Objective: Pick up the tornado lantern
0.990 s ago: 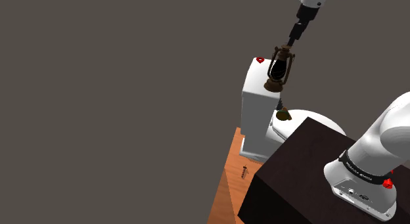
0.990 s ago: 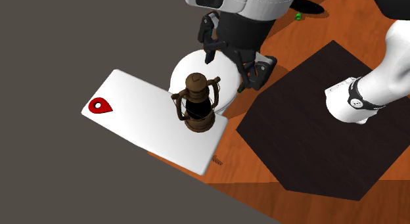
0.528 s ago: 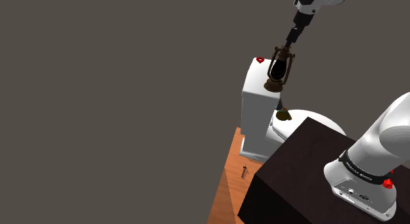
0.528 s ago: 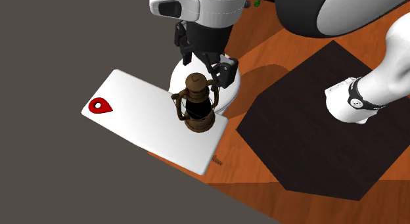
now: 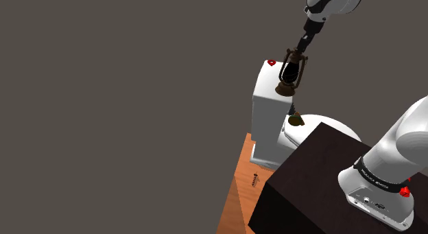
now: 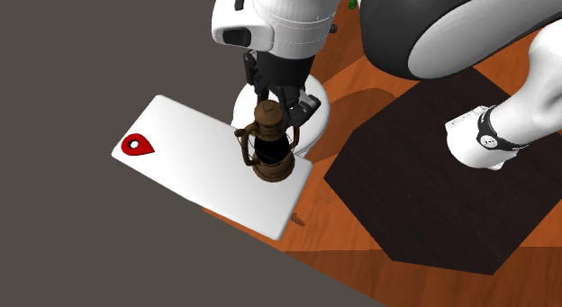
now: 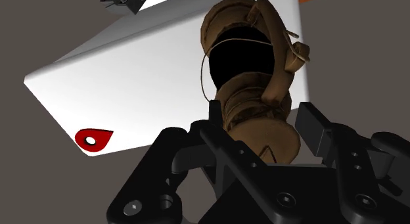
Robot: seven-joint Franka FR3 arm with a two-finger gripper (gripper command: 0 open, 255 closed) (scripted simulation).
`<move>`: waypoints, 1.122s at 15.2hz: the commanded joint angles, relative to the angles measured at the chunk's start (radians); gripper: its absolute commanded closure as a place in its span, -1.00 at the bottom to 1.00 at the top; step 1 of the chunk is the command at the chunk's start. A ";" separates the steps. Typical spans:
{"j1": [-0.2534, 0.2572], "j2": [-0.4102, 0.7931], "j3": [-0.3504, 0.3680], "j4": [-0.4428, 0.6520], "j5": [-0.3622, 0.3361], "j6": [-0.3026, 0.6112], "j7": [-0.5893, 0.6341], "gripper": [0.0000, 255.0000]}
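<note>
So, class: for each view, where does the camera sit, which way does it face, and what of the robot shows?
Shoulder view: beside and behind the stand, looking down at the lantern on the white tank; arm's base and gripper show.
Second exterior view: high up, looking steeply down on the tank's lid; wrist and gripper show.
Wrist view: on the hand, facing the lantern between open fingers.
Shared: all show the lantern and the lid's red mark.

Brown lantern (image 6: 270, 145) with black globe stands upright on the white tank lid (image 6: 194, 161).
</note>
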 commanded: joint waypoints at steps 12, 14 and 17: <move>0.001 -0.017 0.001 0.035 -0.013 -0.049 0.012 1.00; 0.002 -0.025 0.001 0.054 -0.020 -0.074 0.017 1.00; 0.003 -0.036 0.002 0.085 -0.028 -0.113 0.024 1.00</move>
